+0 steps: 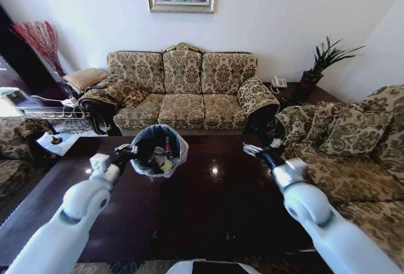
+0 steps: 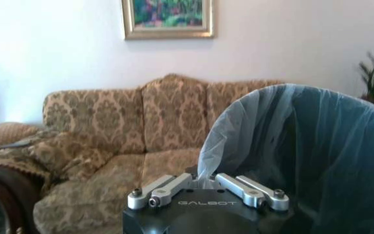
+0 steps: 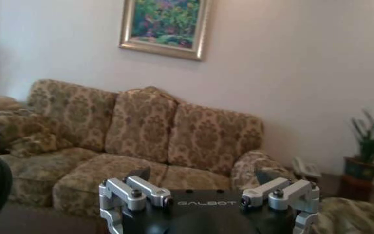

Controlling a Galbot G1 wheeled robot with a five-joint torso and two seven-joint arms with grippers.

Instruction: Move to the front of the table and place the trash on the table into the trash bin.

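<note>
The trash bin (image 1: 156,151), black with a whitish bag liner, is over the far left part of the dark glossy table (image 1: 214,211), its mouth tipped toward me. Trash (image 1: 165,160) lies inside it, including a bottle with a red label and pale paper. My left gripper (image 1: 128,153) is at the bin's left rim. In the left wrist view the left gripper (image 2: 203,183) is shut on the liner at the rim of the bin (image 2: 304,156). My right gripper (image 1: 254,149) hovers over the table's far right part, and the right gripper (image 3: 203,178) stands open with nothing in it.
A patterned sofa (image 1: 183,91) stands behind the table, and an armchair (image 1: 353,154) is close on the right. A side table with a phone (image 1: 278,83) and a plant (image 1: 319,65) fills the back right corner. Another seat (image 1: 16,141) sits at the left.
</note>
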